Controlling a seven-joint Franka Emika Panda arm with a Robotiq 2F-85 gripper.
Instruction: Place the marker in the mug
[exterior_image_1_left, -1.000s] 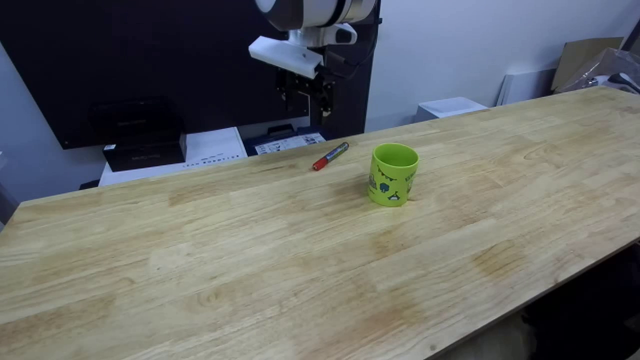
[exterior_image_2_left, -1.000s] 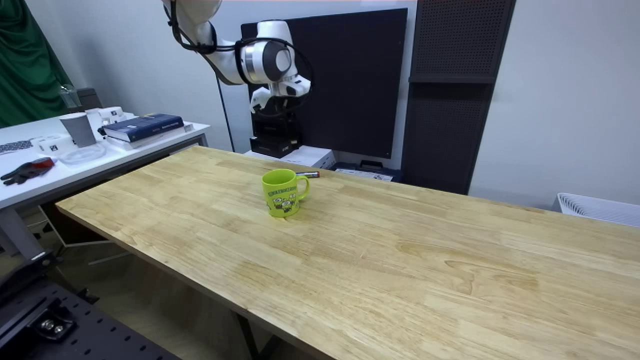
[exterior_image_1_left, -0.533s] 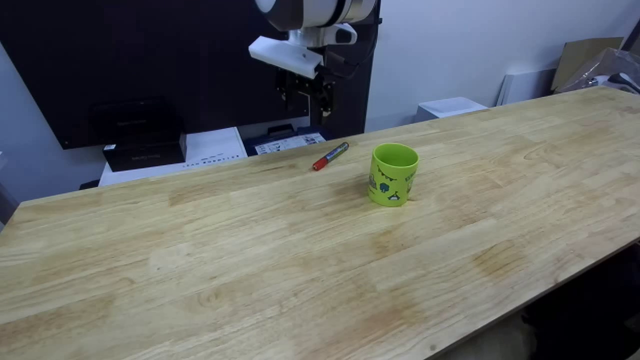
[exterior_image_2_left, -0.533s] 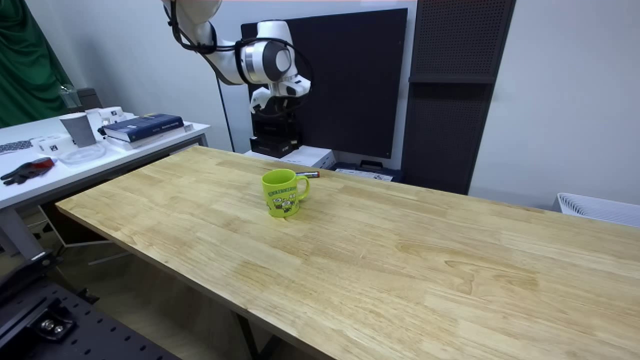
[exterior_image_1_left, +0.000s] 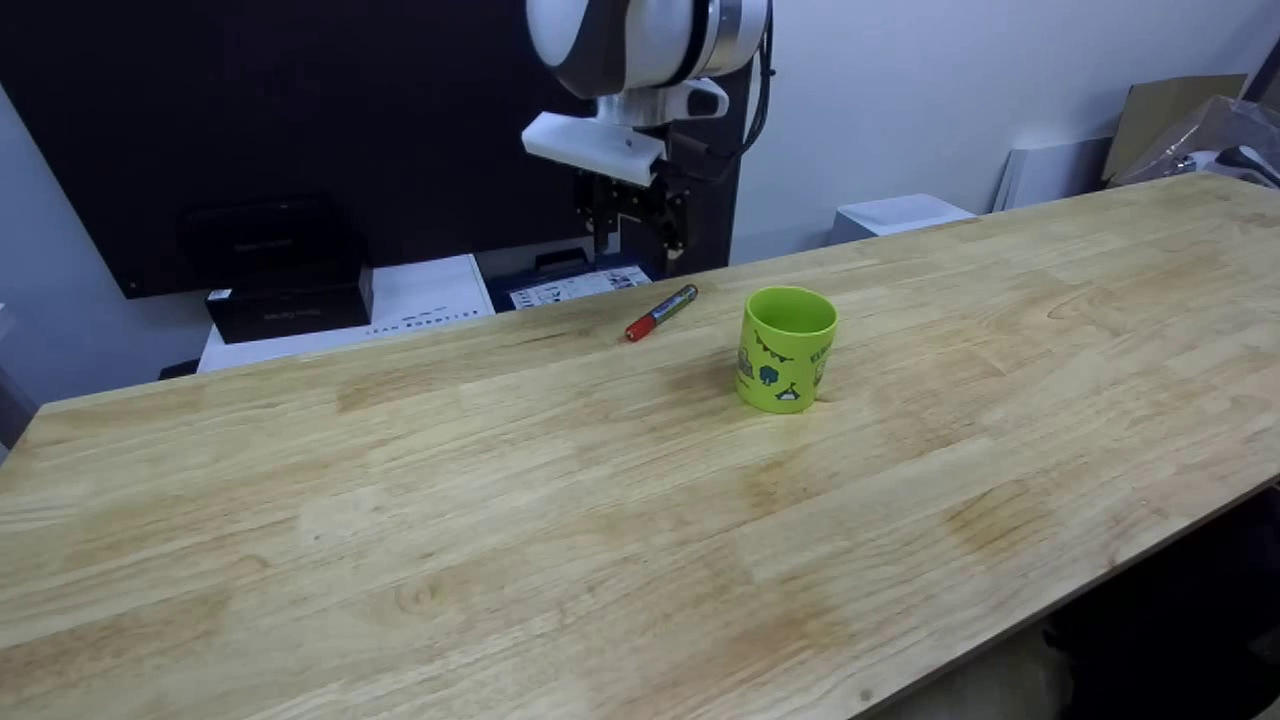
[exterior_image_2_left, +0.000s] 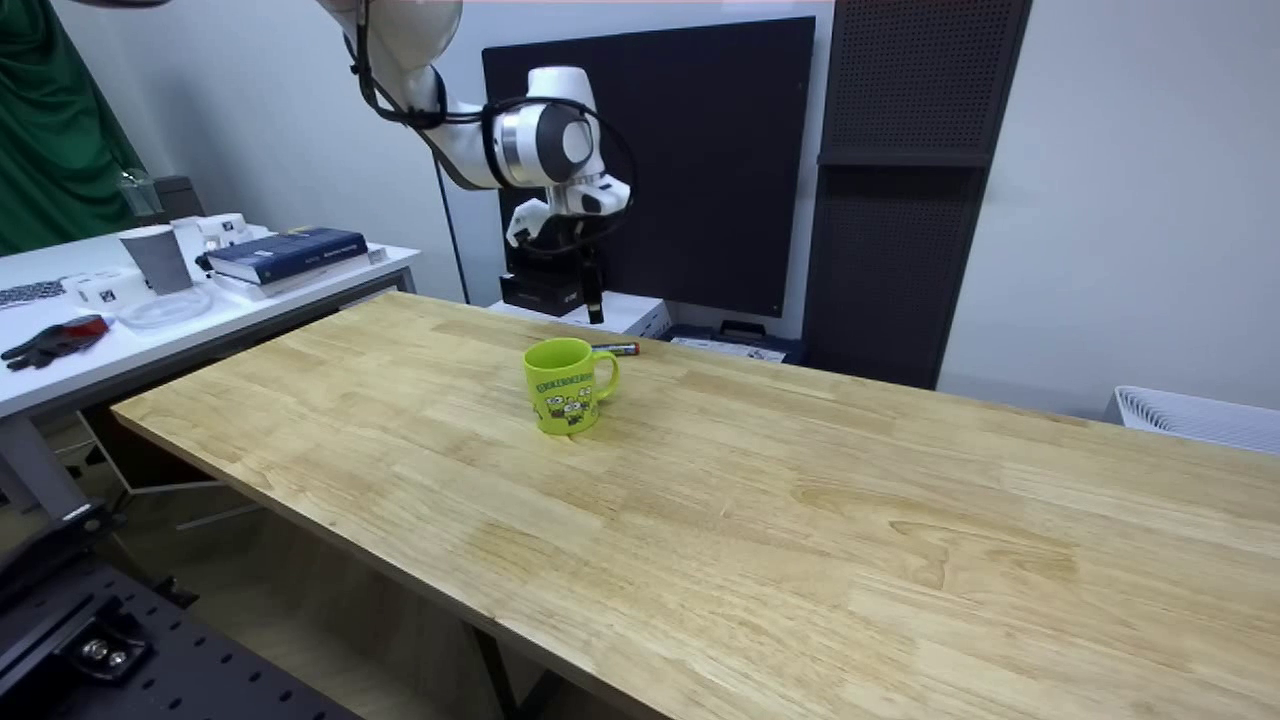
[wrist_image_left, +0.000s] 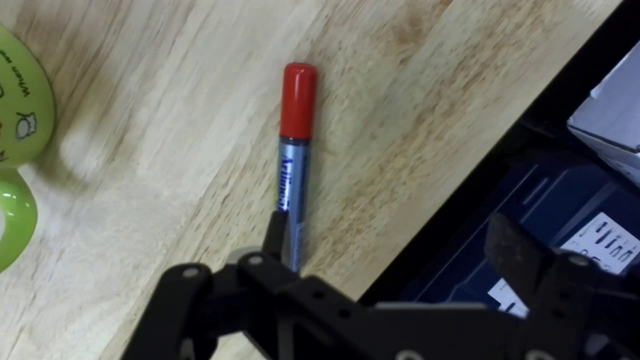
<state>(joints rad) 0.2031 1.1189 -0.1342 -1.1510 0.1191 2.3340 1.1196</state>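
Observation:
The red marker with a bluish body lies flat near the table's edge; in an exterior view it is partly behind the mug's handle. The wrist view shows its red cap up and its other end hidden by a finger. The lime-green mug stands upright beside the marker, apart from it; it also shows in an exterior view and at the wrist view's left edge. My gripper is open and empty, above and beyond the marker; in the wrist view one finger overlaps the marker.
The wooden table's edge runs close to the marker. Beyond and below it are a dark blue case, a white box and a black box. A side table with books stands apart.
The arm and gripper have lowered toward the table and shifted slightly right in both exterior views. A finger now shows lower, above the marker. The marker and mug have not moved.

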